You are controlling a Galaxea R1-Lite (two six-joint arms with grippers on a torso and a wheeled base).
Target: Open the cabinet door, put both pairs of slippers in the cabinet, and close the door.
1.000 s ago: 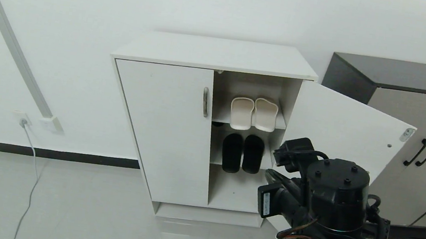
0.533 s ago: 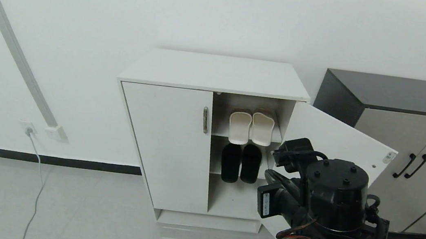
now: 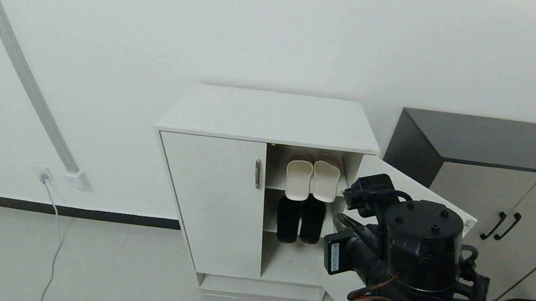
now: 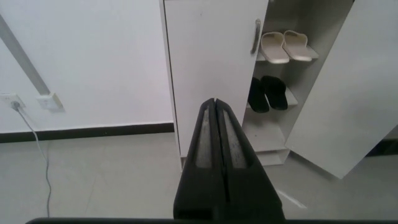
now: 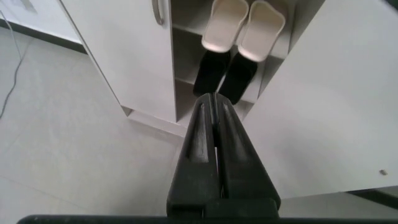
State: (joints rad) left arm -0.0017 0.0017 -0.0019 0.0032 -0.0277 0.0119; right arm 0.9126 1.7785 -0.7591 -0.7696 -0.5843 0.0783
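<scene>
A white cabinet (image 3: 272, 120) stands against the wall with its right door (image 3: 411, 200) swung open and its left door (image 3: 209, 200) closed. The white slippers (image 3: 312, 179) sit on the upper shelf. The black slippers (image 3: 299, 219) sit on the shelf below. My right arm is in front of the open door, its gripper (image 5: 214, 102) shut and empty, pointing at the black slippers (image 5: 224, 76) and white slippers (image 5: 244, 26). My left gripper (image 4: 214, 109) is shut and empty, some way off from the cabinet (image 4: 214, 62).
A grey and black cabinet (image 3: 497, 180) stands just right of the open door. A wall socket with a cable (image 3: 53, 205) is on the left wall. Open floor (image 3: 51, 262) lies left of and in front of the cabinet.
The whole head view has shifted: the cabinet now sits lower and looks smaller, so the camera has moved. The right arm keeps its place in the picture.
</scene>
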